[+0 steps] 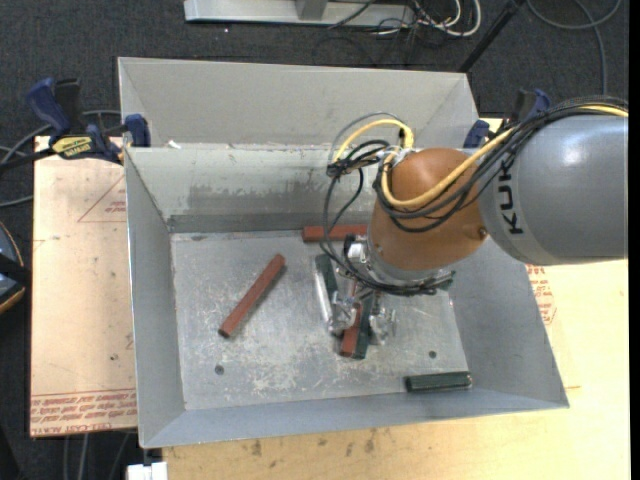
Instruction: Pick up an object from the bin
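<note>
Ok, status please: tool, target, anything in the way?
Tool low, near centre. Small red block at its tip. Red bar left, dark bar front, both apart.

From here, the piece that matters is a short reddish-brown block, a stubby, square-edged stick like a cut length of painted wood. It lies flat on the floor of the bin, a little right of the middle and nearer the front wall than the back. It runs roughly front to back, leaning slightly. Its near end pokes out from under the gripper, which hangs directly over it and hides its far end. A dark green piece lies close along its right side; I can't tell whether they touch.
</note>
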`<control>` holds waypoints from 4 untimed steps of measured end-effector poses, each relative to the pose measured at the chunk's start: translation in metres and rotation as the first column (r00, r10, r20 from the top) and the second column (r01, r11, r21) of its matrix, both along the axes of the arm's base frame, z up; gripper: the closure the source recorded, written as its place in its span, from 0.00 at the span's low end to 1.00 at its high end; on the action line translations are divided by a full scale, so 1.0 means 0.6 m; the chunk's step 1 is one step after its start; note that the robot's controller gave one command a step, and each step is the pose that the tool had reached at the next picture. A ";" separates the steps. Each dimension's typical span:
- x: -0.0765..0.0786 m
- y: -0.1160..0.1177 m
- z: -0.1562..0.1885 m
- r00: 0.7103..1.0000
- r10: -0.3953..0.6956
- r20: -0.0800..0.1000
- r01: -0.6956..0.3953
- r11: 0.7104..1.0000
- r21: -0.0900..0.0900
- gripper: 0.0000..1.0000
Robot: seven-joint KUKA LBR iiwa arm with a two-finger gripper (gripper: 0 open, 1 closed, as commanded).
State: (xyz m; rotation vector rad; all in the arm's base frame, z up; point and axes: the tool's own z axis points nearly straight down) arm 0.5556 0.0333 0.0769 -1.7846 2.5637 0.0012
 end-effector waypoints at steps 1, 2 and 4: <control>0.000 0.000 0.000 1.000 0.000 0.000 0.000 1.000 0.000 1.00; 0.000 0.000 0.000 1.000 0.000 0.000 0.000 1.000 0.000 1.00; 0.000 -0.001 0.000 1.000 0.000 0.000 0.000 1.000 0.000 1.00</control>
